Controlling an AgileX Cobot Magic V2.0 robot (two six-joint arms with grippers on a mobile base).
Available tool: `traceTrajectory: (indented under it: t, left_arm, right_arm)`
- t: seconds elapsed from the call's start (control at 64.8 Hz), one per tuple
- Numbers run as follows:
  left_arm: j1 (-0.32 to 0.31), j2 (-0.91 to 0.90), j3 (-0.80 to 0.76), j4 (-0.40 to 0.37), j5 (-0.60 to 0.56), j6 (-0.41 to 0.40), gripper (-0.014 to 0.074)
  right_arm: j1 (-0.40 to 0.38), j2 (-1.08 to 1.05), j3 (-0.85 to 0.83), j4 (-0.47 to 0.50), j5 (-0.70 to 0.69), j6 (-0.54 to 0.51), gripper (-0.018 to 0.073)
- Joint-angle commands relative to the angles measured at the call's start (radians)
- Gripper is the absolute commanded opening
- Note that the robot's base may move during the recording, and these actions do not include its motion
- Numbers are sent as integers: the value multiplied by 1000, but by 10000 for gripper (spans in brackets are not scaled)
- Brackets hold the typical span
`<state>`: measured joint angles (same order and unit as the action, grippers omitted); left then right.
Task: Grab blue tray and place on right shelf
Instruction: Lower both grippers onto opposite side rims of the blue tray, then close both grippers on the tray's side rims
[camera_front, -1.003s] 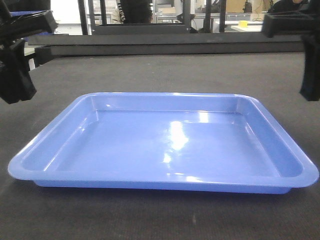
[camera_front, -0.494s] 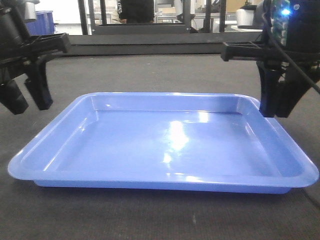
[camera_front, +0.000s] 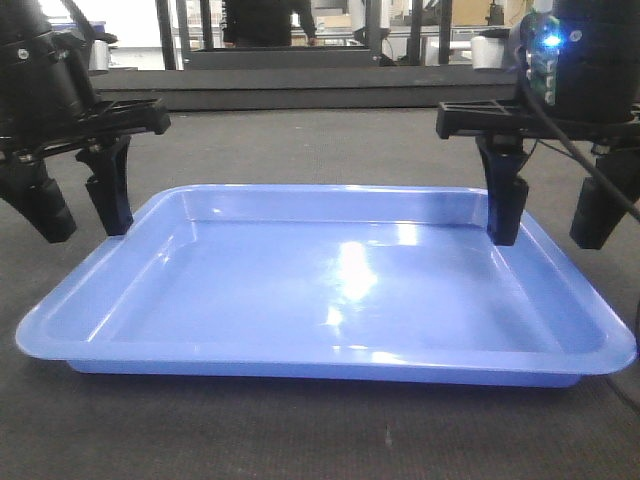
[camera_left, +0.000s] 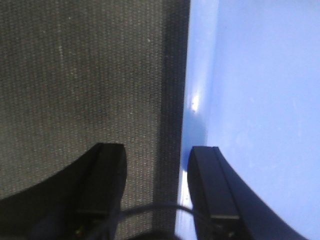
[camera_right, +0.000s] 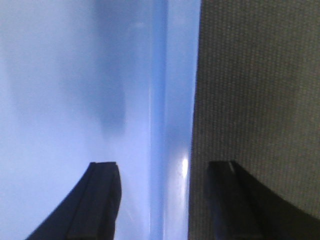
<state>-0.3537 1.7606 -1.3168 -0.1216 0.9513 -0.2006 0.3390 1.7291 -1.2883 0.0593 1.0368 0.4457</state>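
Pre-grasp: both claws straddle the tray rims.
The blue tray (camera_front: 340, 300) lies flat on the table (camera_front: 330, 140). The left gripper (camera_front: 87, 232) and right gripper (camera_front: 548, 240) are spread, gripping nothing. Clamping, lifting and placing remain; the shelf is not visible.
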Motion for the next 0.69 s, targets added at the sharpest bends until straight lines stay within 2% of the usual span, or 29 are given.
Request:
traceTrajectory:
  t: [0.0, 0.216, 0.293, 0.37, 0.555, 0.679]
  left_arm:
    - [-8, -44, -31, -2, -38, 3, 226]
    - [-8, -14, -31, 0, -64, 3, 223]
    - [-8, -1, -31, -24, -52, 3, 223]
    - [-19, 7, -31, -52, -48, 3, 223]
    - [-74, 9, -31, -44, -55, 3, 224]
    - [-77, 13, -31, -39, -37, 1, 224]
  right_arm:
    - [-3, -23, -34, -33, -21, 25, 483]
    - [-3, 3, -32, -48, -12, 57, 483]
    - [-3, 4, -32, -48, -18, 57, 483]
    - [-4, 4, -32, -48, -24, 57, 483]
    - [-4, 4, -32, -48, -24, 57, 483]
    - [-4, 4, -32, -49, -18, 57, 483]
